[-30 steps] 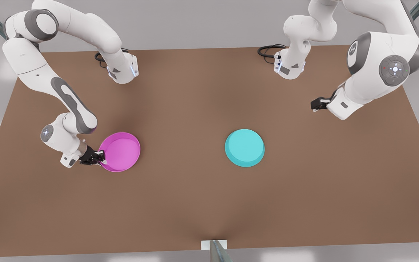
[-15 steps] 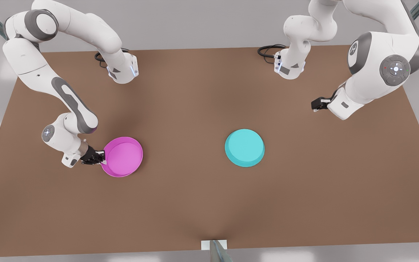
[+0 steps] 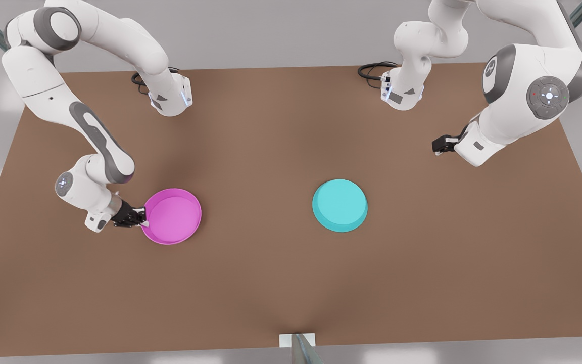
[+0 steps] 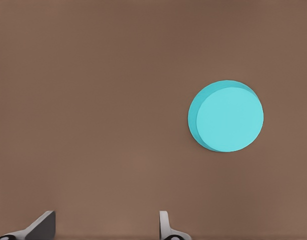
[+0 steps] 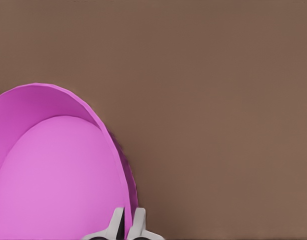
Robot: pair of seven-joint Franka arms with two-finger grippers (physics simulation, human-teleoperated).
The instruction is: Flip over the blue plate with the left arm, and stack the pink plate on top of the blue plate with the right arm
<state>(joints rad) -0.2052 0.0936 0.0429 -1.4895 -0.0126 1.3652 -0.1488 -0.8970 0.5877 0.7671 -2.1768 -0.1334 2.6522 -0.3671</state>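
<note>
1. The pink plate (image 3: 173,216) sits on the front view's left half of the brown table (image 3: 271,283), open side up, its lighter inside showing.
2. The right gripper (image 3: 142,217) has hold of this plate at the rim edge on the front view's left. In the right wrist view its two fingertips (image 5: 114,225) are closed together on the thin rim wall of the pink plate (image 5: 58,170), one inside and one outside.
3. From that wrist view the plate looks tilted, its far rim standing up; whether it is lifted clear of the table I cannot tell.
4. The blue plate (image 3: 340,205) lies well apart from the pink one, on the front view's right of centre, flat base up and rim down on the table.
5. In the left wrist view the blue plate (image 4: 226,116) shows the same way, a flat disc with a band of side wall along one edge.
6. The left gripper (image 3: 438,145) waits high over the table at the front view's right, far from both plates.
7. Its fingers (image 4: 41,226) stand wide apart in the left wrist view, with nothing between them.
</note>
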